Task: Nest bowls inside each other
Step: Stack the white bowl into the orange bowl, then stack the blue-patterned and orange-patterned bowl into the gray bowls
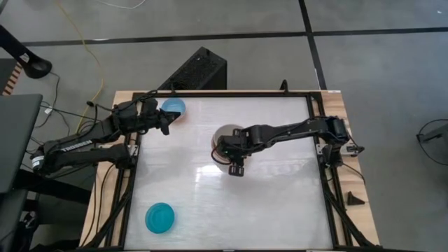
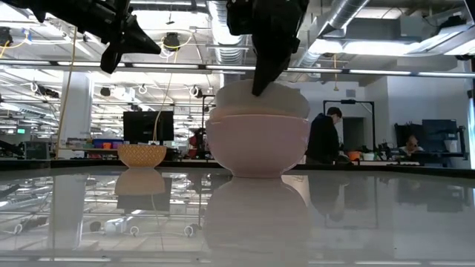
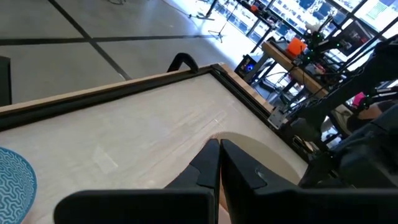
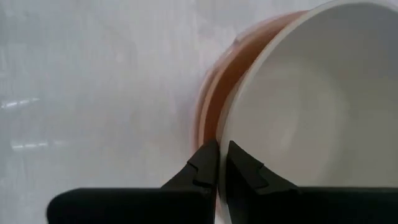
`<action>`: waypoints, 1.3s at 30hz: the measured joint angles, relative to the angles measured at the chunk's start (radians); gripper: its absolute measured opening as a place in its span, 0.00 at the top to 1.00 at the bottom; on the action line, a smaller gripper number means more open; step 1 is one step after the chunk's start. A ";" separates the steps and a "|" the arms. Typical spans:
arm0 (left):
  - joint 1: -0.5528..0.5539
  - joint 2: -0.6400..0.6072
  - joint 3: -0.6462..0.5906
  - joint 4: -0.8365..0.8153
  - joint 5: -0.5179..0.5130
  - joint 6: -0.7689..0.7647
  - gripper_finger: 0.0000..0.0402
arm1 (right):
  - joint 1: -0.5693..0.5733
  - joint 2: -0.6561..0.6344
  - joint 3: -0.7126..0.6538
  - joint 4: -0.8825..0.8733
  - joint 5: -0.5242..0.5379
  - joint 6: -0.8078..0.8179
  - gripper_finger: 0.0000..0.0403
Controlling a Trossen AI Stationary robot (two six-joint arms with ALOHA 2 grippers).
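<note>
A white bowl sits nested in a salmon-pink bowl near the table's middle, the pink one resting on its base. My right gripper comes down on the stack from above and is shut on the white bowl's rim. A light blue patterned bowl stands at the far left. My left gripper hovers shut beside it, above the table, touching nothing. A teal-blue bowl rests near the front left corner. My right gripper pinches the white bowl's rim, one finger inside the bowl and one outside between it and the pink bowl's wall. The fingers slant steeply down from above. The white bowl sits upright inside the pink bowl, which stands on the table.
Black rails frame the white tabletop. Bare tabletop lies to the right and in front of the stack. People and desks show in the room beyond the table's far edge.
</note>
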 joint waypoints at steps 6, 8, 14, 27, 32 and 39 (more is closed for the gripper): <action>0.000 0.000 0.000 0.000 0.000 0.000 1.00 | -0.001 0.000 0.000 0.050 -0.023 0.016 0.75; 0.000 0.000 0.000 0.000 0.000 0.000 1.00 | -0.001 0.000 0.000 0.055 -0.024 0.024 0.67; 0.000 0.000 0.001 -0.007 0.022 0.000 1.00 | -0.001 -0.023 -0.001 0.072 -0.024 0.052 0.46; -0.036 -0.122 0.001 -0.290 -0.009 0.021 1.00 | -0.036 -0.363 -0.182 0.207 0.115 0.154 0.52; -0.036 -0.121 0.001 -0.423 -0.137 0.204 1.00 | -0.047 -0.599 -0.520 0.466 0.089 0.314 0.55; -0.013 0.060 0.001 -0.412 -0.164 0.574 0.89 | -0.041 -0.846 -0.844 0.855 0.023 0.502 0.56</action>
